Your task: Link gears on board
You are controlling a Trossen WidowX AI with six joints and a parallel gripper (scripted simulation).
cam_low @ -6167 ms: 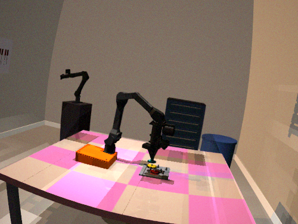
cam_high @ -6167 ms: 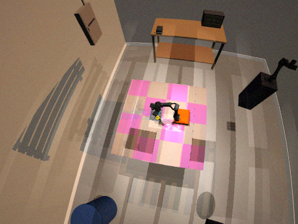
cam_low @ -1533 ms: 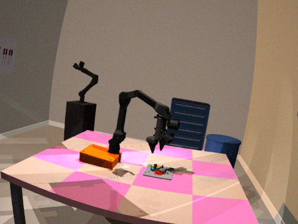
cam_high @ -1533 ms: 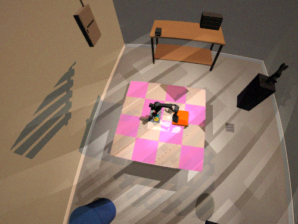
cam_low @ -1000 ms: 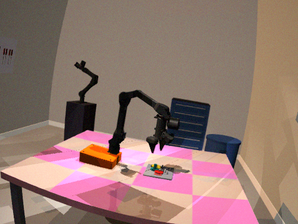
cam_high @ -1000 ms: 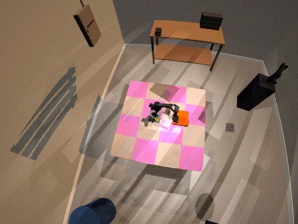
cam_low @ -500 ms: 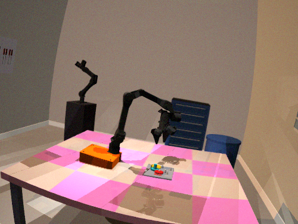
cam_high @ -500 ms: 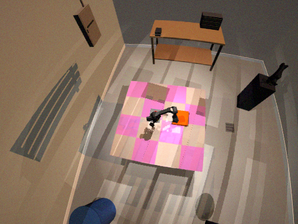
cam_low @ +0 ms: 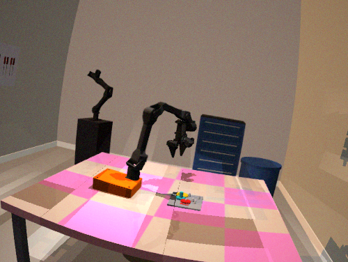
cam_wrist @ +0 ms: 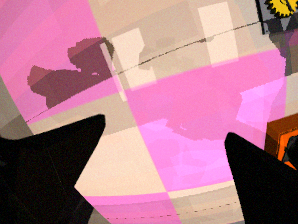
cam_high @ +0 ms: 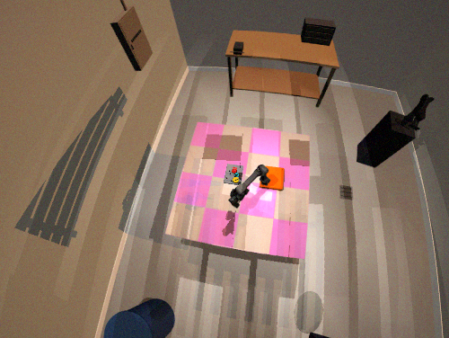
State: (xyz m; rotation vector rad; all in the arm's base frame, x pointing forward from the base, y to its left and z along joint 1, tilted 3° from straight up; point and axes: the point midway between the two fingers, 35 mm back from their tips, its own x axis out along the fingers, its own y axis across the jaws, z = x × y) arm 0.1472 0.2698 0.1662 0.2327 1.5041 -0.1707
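Note:
The grey board (cam_high: 228,180) (cam_low: 196,207) (cam_wrist: 272,25) lies on the table. On it are the red gear (cam_high: 234,170) (cam_low: 185,201) and the yellow gear (cam_high: 236,180) (cam_low: 186,195) (cam_wrist: 283,5), whose black stripe is too small to make out. A teal gear (cam_high: 237,175) (cam_low: 181,196) sits between them on the board; whether it is fully flat is too small to tell. Short pegs (cam_low: 194,200) stand on the board beside the gears. My gripper (cam_low: 177,155) (cam_wrist: 166,129) is open and empty, high above the table and off to the yellow gear's side of the board.
The arm's base stands on an orange block (cam_high: 278,181) (cam_low: 113,182) (cam_wrist: 273,134) beside the board. The table has a pink and beige checkered top (cam_high: 287,238) (cam_low: 104,223) (cam_wrist: 200,105). No loose gear shows on the table. Shadows fall across it.

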